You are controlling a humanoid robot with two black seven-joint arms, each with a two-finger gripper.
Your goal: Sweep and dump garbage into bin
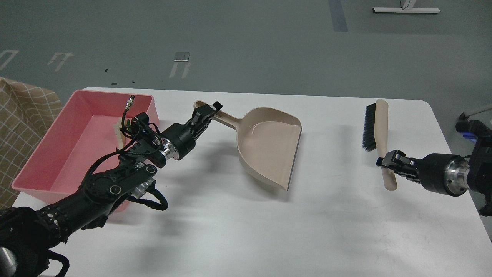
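The pink bin (46, 161) stands at the table's left. A white bread piece (117, 132) lies inside it by the right wall, partly hidden by my left arm; a bit of green shows beside it, and the yellow sponge is hidden. My left gripper (207, 111) is shut on the handle of the beige dustpan (269, 146), which looks empty and sits low at the table's middle. My right gripper (388, 163) is shut on the handle of the beige brush (374, 129) with black bristles, held low at the right.
The white table (269, 231) has its right edge close to my right arm. A tan checked cloth (19, 115) lies off the table at the far left. Grey floor lies beyond the far edge.
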